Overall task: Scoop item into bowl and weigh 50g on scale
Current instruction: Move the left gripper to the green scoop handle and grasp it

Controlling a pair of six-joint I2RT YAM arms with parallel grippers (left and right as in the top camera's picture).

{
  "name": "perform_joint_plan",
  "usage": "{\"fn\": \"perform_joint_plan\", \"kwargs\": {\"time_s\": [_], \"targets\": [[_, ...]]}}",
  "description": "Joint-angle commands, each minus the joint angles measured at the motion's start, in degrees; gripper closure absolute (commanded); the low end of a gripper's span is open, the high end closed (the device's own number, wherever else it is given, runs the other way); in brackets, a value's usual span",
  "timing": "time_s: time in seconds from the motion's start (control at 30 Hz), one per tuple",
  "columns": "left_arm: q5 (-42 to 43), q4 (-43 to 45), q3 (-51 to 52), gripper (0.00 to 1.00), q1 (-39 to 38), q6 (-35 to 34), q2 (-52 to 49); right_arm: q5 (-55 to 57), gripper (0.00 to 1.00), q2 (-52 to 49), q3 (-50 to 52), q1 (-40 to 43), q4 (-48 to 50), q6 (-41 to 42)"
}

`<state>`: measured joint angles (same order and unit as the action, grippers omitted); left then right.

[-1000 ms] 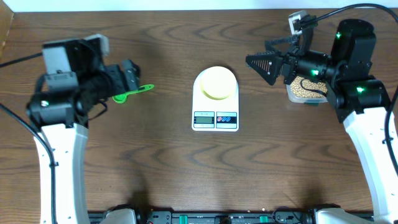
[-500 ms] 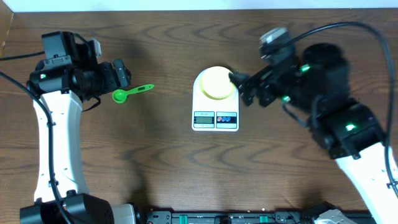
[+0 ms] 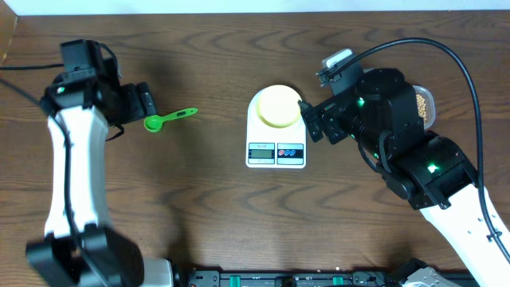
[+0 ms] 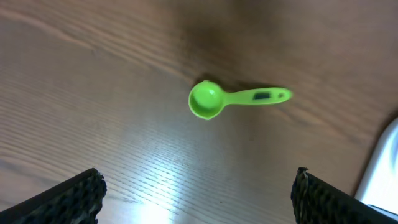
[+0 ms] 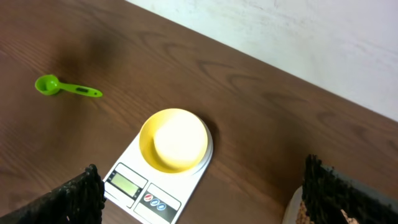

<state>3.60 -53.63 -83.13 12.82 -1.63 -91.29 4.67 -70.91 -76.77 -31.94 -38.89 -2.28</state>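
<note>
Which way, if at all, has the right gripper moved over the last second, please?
Yes: the right gripper has turned and shifted slightly down in the overhead view, staying near the scale's right edge beside the bowl.

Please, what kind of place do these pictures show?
Probably a robot test bench, not a real kitchen: a wooden table against a plain wall, holding a kitchen scale, a green scoop and a container of beans.
</note>
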Motion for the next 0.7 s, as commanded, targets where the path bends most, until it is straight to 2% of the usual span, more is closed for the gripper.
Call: {"fn": "perform_joint_plan", "kwargs": {"time_s": [0.0, 0.1, 0.23, 0.47, 0.67], "targets": [[-2.7, 1.2, 1.3, 0.02, 0.2, 0.0, -8.9, 1.0, 0.01, -0.5, -0.7, -0.3, -0.2, 5.0], [-6.1, 3.5, 1.3, 0.02, 0.2, -2.2, -13.7, 0.9, 0.01, -0.5, -0.7, -0.3, -0.8, 7.7], [-6.3, 5.6, 1.3, 0.02, 0.5, -3.6, -19.6, 0.7, 0.01, -0.5, -0.7, -0.4, -3.8, 11.5], [-8.2, 7.8, 1.3, 0.01, 1.0, -4.8, -21.8, -0.3, 0.01, -0.5, -0.7, -0.4, -7.5, 11.5], [-8.8, 8.8, 1.5, 0.09, 2.6, -4.9, -21.9, -0.3, 0.01, -0.5, -0.7, -0.4, -7.6, 11.5]]}}
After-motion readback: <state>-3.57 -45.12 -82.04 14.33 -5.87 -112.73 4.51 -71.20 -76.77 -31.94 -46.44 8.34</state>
